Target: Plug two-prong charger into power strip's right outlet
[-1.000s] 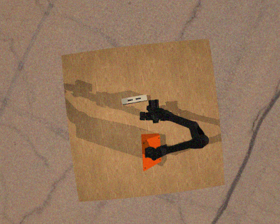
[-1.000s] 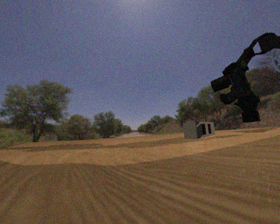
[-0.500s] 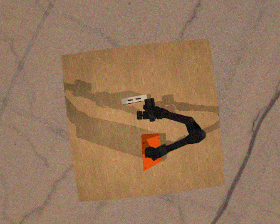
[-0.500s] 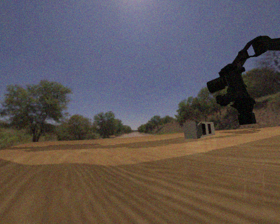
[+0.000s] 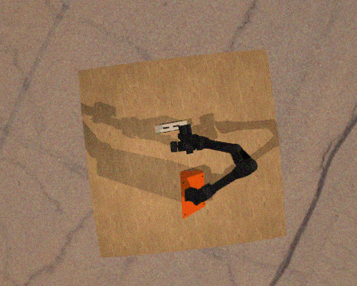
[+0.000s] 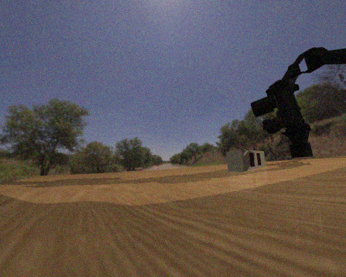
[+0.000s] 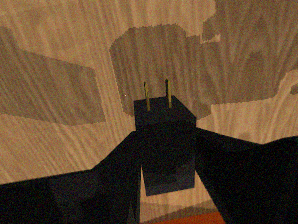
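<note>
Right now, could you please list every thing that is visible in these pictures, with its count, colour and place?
table: one, light brown wood grain, a square top on a grey veined floor
power strip: one, pale grey with dark slots, lying on the table near its middle, just beside the gripper in the top view
charger: one, dark block, with two brass-coloured prongs pointing away from the wrist camera, held between the jaws above the table
base mount: one, orange, on the table, under the arm's foot
arm: one, black, bent from the base toward the power strip
gripper: one, black, jaws closed on the charger
</note>
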Robot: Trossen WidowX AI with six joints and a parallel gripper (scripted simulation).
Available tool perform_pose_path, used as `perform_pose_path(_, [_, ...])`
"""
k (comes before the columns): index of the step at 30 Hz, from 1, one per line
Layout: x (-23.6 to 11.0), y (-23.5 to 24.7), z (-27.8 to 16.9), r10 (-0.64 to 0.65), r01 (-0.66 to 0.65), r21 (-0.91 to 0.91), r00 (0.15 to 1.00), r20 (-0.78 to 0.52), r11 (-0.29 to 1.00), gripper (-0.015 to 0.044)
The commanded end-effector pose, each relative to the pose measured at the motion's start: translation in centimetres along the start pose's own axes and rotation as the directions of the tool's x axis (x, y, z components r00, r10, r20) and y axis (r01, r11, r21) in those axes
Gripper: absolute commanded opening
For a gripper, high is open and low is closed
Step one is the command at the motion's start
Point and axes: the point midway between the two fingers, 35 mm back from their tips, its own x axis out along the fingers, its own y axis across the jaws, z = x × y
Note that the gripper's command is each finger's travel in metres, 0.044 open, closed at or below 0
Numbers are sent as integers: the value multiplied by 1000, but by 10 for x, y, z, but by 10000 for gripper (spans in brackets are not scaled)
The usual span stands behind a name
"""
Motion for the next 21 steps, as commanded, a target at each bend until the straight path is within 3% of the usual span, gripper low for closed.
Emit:
perform_pose_path(1, [2, 7, 3, -8, 9, -24, 1000, 4, 1000, 0])
perform_pose_path(21, [11, 30, 12, -15, 15, -76, 1000, 6, 997, 0])
